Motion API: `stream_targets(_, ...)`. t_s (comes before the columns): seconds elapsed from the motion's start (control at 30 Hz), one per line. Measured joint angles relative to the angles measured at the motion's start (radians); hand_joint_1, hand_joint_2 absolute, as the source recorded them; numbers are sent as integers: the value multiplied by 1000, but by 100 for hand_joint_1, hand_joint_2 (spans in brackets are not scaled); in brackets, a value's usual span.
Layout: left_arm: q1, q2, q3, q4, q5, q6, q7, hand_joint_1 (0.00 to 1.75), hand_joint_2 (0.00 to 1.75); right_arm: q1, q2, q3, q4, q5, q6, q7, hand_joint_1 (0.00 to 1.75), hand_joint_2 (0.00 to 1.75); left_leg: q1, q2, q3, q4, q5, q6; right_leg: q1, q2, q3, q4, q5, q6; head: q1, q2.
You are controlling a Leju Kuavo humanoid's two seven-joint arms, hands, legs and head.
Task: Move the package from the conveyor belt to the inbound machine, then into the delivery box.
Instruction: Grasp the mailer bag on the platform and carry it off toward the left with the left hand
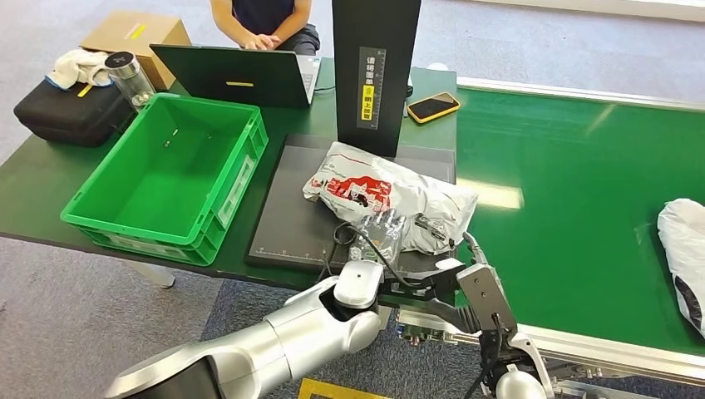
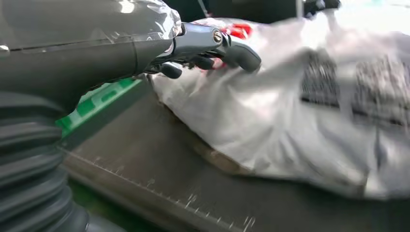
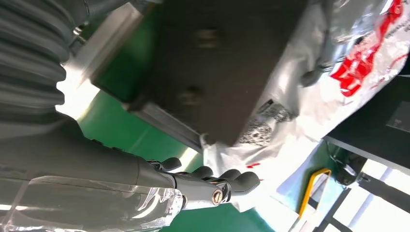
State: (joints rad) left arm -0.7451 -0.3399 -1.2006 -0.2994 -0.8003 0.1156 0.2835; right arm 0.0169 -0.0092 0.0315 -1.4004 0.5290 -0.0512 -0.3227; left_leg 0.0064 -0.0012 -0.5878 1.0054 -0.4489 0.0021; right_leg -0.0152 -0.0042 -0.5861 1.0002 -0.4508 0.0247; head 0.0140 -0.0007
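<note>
The grey-white package (image 1: 391, 187) with red print lies on the black plate of the inbound machine (image 1: 287, 216), in front of its black upright tower (image 1: 374, 66). One end droops over the plate's edge toward the green conveyor belt (image 1: 574, 208). My left hand (image 1: 384, 226) rests on the package's near side with fingers spread. The left wrist view shows the hand (image 2: 208, 50) touching the package (image 2: 270, 125), with nothing pinched. My right hand (image 1: 436, 278) sits low by the plate's corner. In the right wrist view the hand (image 3: 212, 183) is empty, beneath the hanging package (image 3: 309, 96).
A green crate (image 1: 108, 220) stands left of the plate. A second white package (image 1: 683, 241) lies on the belt at the right edge. Behind are a laptop (image 1: 237, 76), a yellow-cased phone (image 1: 432, 105), a black bag (image 1: 71, 112) and a seated person (image 1: 266, 21).
</note>
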Motion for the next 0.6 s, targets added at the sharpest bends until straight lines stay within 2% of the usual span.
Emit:
stream_targets(0.07,6,0,-2,17,8,90,2,0,175,7,-8,4,-8,8,-20,10,0,175,0,0,0,0,0,0,0,0,0,0,0,0,0,0)
stream_targets(0.13,7,0,-2,32,12,133,-1,0,175,9,-13,7,-13,15,-33,15,0,175,0,0,0,0,0,0,0,0,0,0,0,0,0,0)
stream_targets(0.6,9,0,-2,68,16,143,-3,0,175,12,-21,13,-22,17,-38,18,0,175,0,0,0,0,0,0,0,0,0,0,0,0,0,0)
